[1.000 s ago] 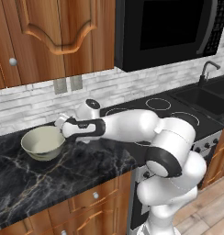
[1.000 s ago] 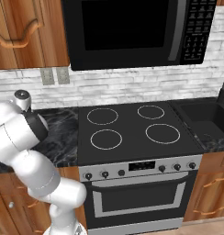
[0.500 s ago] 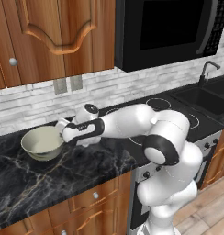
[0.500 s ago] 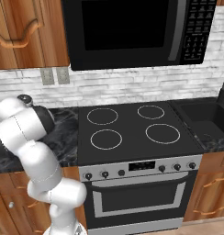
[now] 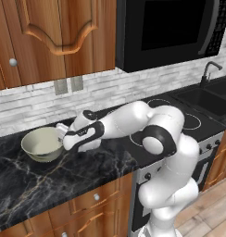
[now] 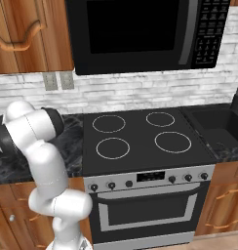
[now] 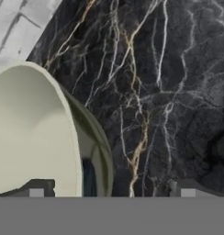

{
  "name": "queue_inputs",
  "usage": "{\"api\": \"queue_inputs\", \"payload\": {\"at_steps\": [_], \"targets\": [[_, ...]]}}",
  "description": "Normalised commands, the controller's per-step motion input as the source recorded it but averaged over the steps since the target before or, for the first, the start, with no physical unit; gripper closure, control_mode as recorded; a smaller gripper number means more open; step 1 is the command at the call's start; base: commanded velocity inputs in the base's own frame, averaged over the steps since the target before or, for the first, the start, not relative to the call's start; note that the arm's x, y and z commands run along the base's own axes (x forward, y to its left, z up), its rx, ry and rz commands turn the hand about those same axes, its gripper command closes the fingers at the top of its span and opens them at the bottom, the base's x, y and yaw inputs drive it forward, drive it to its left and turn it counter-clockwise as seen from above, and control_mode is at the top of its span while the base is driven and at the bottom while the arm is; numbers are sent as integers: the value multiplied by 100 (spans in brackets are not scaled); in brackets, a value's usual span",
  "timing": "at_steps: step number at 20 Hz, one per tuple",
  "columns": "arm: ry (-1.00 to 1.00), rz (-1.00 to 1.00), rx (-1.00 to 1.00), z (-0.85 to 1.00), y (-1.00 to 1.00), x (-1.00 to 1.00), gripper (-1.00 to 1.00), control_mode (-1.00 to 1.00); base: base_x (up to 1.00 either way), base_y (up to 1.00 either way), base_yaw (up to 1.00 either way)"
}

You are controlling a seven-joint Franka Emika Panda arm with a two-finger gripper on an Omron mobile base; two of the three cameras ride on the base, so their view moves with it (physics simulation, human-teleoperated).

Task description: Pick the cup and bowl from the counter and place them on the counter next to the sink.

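Note:
The wide grey-beige bowl (image 5: 40, 144) stands on the black marble counter (image 5: 64, 185), left of the stovetop. My gripper (image 5: 63, 139) hangs low at the bowl's right rim. In the hand view the gripper (image 7: 111, 190) is open and straddles that rim: one fingertip (image 7: 38, 190) is over the pale inside of the bowl (image 7: 31, 133), the other is over the bare counter (image 7: 169, 92) outside it. The pads stand apart from the rim. The yellow cup is hidden or out of view. The black sink (image 5: 212, 99) with its faucet (image 5: 210, 71) lies far right, beyond the stove.
The black glass stovetop (image 6: 140, 136) with white rings separates the bowl's counter from the sink (image 6: 216, 129). The tiled wall (image 5: 36, 106) runs close behind the bowl. Wooden cupboards and a microwave (image 5: 170, 28) hang above. My bent arm (image 6: 35, 132) reaches left.
The hand has sunk lower and edged left to the bowl's right rim, and the arm has folded in closer. The bowl has stayed where it was.

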Motion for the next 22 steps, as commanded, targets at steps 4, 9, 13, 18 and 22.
{"api": "queue_inputs", "payload": {"at_steps": [4,9,13,18,22], "targets": [[0,0,-4,0,15,16,-100,-100,0,0,0],[0,0,-4,0,24,8,-100,-100,0,0,0],[0,0,-2,0,25,4,-100,-100,0,0,0],[0,0,-1,0,21,1,-100,-100,0,0,0],[0,0,1,0,-3,0,-100,-100,0,0,0]]}}
